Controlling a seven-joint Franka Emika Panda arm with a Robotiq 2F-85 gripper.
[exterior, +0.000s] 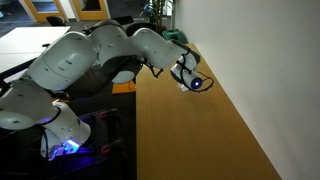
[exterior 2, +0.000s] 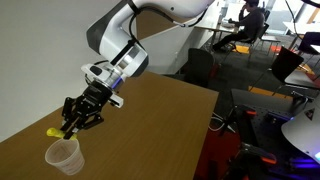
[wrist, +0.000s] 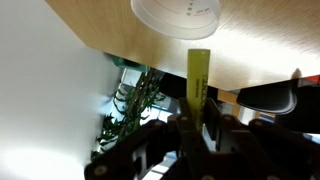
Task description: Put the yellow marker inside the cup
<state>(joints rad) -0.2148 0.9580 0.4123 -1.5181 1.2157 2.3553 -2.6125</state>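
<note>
The end effector (exterior 2: 69, 124) is gripping the light, stiff, bright yellow stick-shaped marker (exterior 2: 52, 131) near one end, hovering close to the small, flimsy translucent plastic cup (exterior 2: 63, 155) by the wooden surface's (exterior 2: 150, 120) wall-side edge.

The cup (exterior 2: 63, 155) stands on the table (exterior 2: 150, 125) — the yellow marker (exterior 2: 52, 131) near it.

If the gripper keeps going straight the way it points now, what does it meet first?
Probably the cup: in the wrist view the yellow marker in the gripper aims at its rim, off centre. Depth is unclear; it might meet the table beside it instead.
</note>
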